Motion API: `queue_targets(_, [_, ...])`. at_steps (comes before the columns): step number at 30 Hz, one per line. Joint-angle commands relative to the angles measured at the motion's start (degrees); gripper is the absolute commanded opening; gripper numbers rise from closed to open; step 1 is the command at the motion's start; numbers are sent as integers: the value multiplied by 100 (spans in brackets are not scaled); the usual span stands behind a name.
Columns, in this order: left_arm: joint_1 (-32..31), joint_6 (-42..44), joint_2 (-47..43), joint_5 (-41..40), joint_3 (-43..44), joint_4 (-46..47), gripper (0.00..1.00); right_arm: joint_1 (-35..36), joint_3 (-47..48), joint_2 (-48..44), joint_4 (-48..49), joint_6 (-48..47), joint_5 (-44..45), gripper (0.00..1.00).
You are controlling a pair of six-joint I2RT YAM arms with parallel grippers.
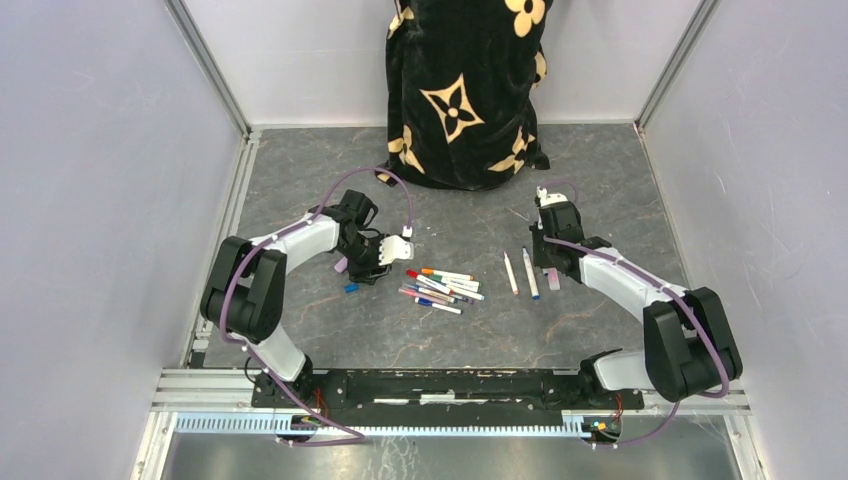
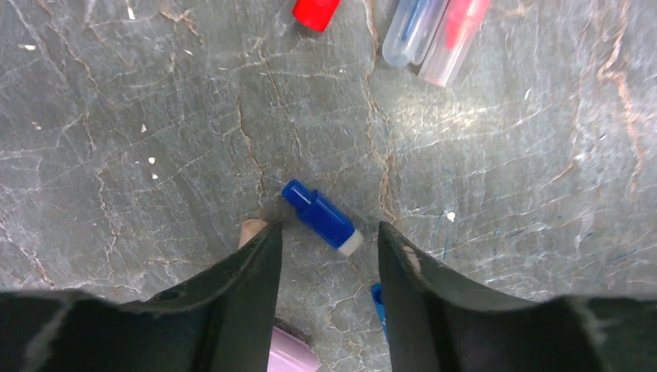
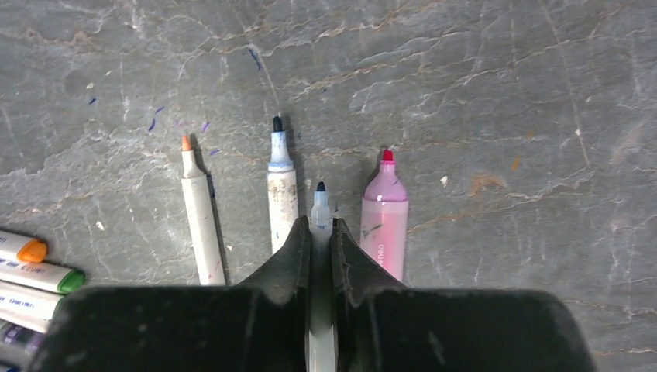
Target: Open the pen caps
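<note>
A black flowered cloth [image 1: 462, 90] is standing at twelve o'clock on the grey desk [image 1: 620, 190], and a heap of pens [image 1: 440, 287] is lying at its middle. At nine o'clock of the heap, the left gripper [image 2: 329, 240] is holding its jaws open and empty, with a blue pen cap [image 2: 319, 217] lying loose on the desk just ahead between them. At three o'clock, the right gripper [image 3: 319, 226] is clamping its jaws on an uncapped dark-tipped pen [image 3: 320, 205], with a white pen [image 3: 281, 194] at its nine o'clock and a pink pen [image 3: 383, 213] at its three.
</note>
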Motion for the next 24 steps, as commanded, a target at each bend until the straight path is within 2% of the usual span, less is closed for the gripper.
queue_targets(1, [10, -263, -275, 285, 518, -392, 63, -49, -41, 104, 317, 9, 401, 14])
queue_targets(2, [11, -274, -310, 364, 620, -531, 65, -62, -53, 153, 352, 5, 381, 15])
queue_targets(4, [10, -280, -385, 545, 784, -781, 79, -59, -64, 223, 429, -7, 375, 18])
queue_targets(11, [45, -769, -719, 668, 1493, -1242, 84, -60, -72, 345, 490, -24, 270, 29])
queue_targets(12, [50, -906, -732, 665, 1660, -1300, 86, -63, -68, 331, 488, -26, 259, 30])
queue_targets(14, [84, -1178, -752, 572, 1970, -1413, 99, -58, -42, 281, 470, -48, 245, 32])
queue_targets(19, [187, -1547, -905, -62, 2494, -1354, 100, 117, 47, -233, 523, -213, 74, 37])
queue_targets(24, [647, -2415, -1265, -317, 2565, -484, 100, 1186, 141, -571, 813, -784, -486, 42])
